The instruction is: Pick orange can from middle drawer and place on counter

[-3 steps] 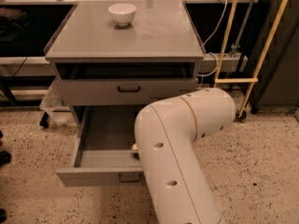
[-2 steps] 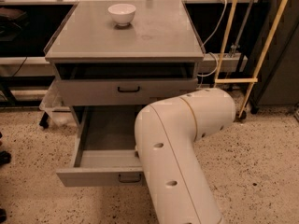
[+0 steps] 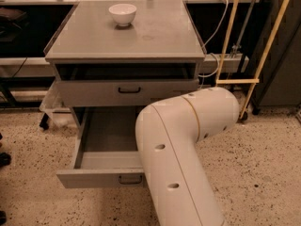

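The middle drawer [image 3: 96, 177] is pulled out wide, and the part of its grey floor [image 3: 106, 133] that shows is bare. The orange can is not visible. My white arm [image 3: 178, 149] reaches down over the right half of the drawer and covers it. My gripper is hidden behind the arm, somewhere at the drawer's right side. The counter [image 3: 160, 36] is the flat grey top of the cabinet, above and behind the drawer.
A white bowl [image 3: 122, 13] stands at the back left of the counter. The taller-fronted drawer [image 3: 128, 91] sits above the open one, with a dark gap over it. Yellow poles [image 3: 225, 41] and cables stand to the right. A plastic bin [image 3: 54, 109] is at the cabinet's left.
The arm has barely shifted. A small piece that showed at the arm's left edge inside the drawer no longer shows.
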`<state>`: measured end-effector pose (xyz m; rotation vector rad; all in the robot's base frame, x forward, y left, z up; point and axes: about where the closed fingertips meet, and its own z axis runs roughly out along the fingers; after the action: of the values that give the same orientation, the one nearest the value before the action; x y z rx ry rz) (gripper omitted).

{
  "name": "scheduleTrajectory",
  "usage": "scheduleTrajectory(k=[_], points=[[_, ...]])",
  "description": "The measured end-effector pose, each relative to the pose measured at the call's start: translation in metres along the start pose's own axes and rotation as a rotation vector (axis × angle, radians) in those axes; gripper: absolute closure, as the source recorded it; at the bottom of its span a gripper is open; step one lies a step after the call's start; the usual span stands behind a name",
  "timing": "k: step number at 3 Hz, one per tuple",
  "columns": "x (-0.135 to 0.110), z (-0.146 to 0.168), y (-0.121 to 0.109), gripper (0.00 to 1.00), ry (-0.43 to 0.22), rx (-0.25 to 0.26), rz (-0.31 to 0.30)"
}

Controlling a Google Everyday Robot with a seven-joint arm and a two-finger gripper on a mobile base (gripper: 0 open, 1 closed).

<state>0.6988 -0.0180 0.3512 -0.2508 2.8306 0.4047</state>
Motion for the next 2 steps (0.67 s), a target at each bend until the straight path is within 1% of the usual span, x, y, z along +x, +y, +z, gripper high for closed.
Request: scheduleTrajectory(k=[1, 2], points=[[-0.001, -0.004, 0.001, 0.89, 0.000, 0.000, 0.000], [-0.004, -0.024, 0.008, 1.00, -0.055, 0.032, -0.001]])
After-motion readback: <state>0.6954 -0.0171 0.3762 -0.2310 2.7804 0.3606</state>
